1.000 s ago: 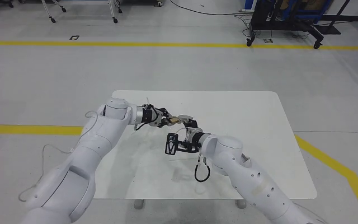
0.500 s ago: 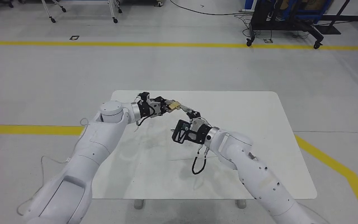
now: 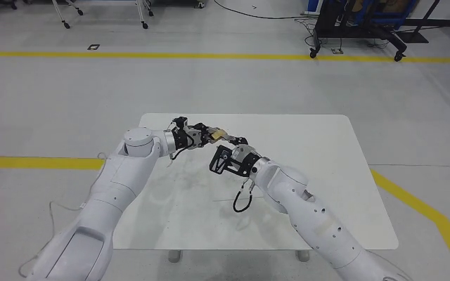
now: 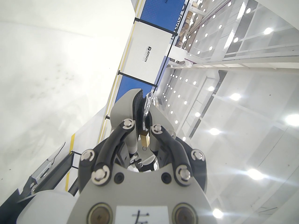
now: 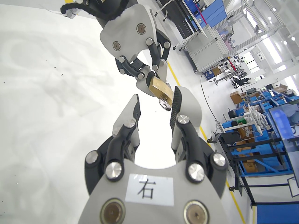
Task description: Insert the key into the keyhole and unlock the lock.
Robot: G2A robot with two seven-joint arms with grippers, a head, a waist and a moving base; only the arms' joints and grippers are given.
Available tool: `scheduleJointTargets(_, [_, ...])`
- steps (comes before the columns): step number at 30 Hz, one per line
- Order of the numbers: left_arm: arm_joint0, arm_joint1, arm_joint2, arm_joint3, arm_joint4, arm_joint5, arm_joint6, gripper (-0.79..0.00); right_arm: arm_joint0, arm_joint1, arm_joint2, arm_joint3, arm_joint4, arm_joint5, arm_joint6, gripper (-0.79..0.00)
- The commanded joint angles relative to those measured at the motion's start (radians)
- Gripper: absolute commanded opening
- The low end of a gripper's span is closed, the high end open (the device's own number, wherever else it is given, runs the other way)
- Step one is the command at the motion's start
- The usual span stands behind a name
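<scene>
Holding the lock aloft above the worktop, the left tool is closed firmly on the shackle.

Axis: the lock's long axis runs out from the left tool's fingertips toward the right arm. The key sits at that far end, and its shank appears already seated in the keyhole, with only the head exposed.

Right tool: partly open and holding nothing. It faces the key end nearly in line with the lock's axis. The key head lies just beside the ribbed pad of one finger, possibly touching it. The other finger stands well apart, so the head is off-centre in the gap.

Judgement: insertion looks done and the turn is outstanding. The right arm is the nearer one to the key. Its next move calls for a small sideways shift to centre the head, then closing on it and rotating about the key's axis.

Appearance: a small brass padlock with brushed faces. The key head is silver, rounded and glossy. The shackle is hidden between the left tool's fingers, so I cannot tell whether it is latched.
</scene>
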Motion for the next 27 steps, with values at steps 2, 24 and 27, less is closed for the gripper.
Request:
scheduleJointTargets(2, [0.002,0.001,-0.005,-0.005,0.006,0.008,0.0,-0.785,-0.01,0.001,0.008,-0.008,-0.001,0.0,-0.001,-0.477])
scheduleJointTargets(24, [0.006,0.002,-0.01,-0.023,0.07,0.016,-0.025,-0.785,-0.016,-0.014,0.003,-0.001,-0.016,0.034,0.04,-0.785])
scheduleJointTargets(27, [0.008,0.002,-0.012,-0.027,0.079,0.006,-0.023,-0.785,-0.017,-0.016,0.005,-0.001,-0.005,0.037,0.043,-0.785])
